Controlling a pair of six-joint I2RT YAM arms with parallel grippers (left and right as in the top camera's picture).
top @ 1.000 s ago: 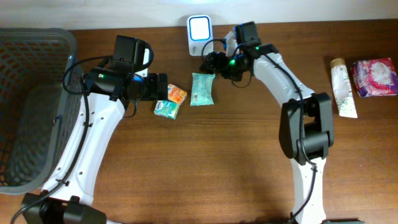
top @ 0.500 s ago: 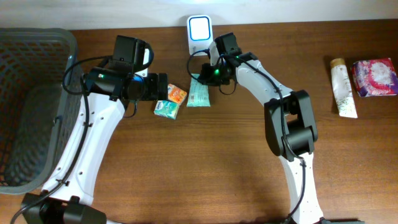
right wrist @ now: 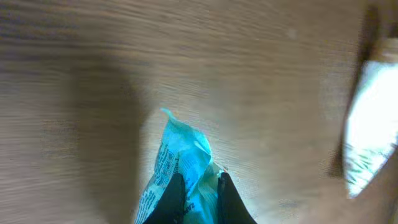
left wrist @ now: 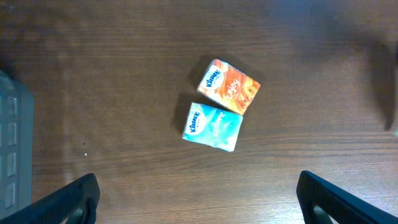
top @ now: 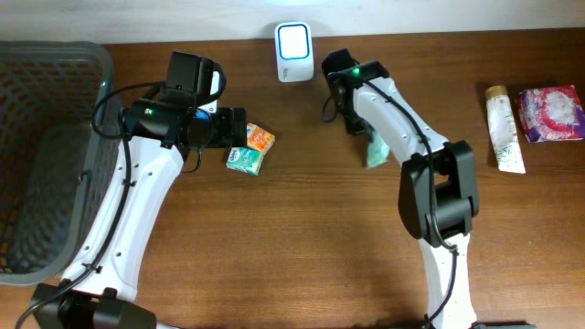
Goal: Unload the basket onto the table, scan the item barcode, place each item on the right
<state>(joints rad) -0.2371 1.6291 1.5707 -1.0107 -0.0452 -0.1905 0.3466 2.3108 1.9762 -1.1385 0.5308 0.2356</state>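
Woodgrain table (top: 274,247) — right claw (right wrist: 199,190) tight on teal packet (right wrist: 180,149), left claw (left wrist: 199,193) wide apart.

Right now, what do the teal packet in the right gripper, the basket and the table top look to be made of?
The teal packet looks like thin glossy plastic film: it crumples and folds where the right gripper pinches it. The basket seems moulded grey plastic, given its open lattice walls. The table shows brown grain, wood or laminate, with a matte finish.

Kleenex logo on the orange pack (left wrist: 227,86) and blue pack (left wrist: 212,127)
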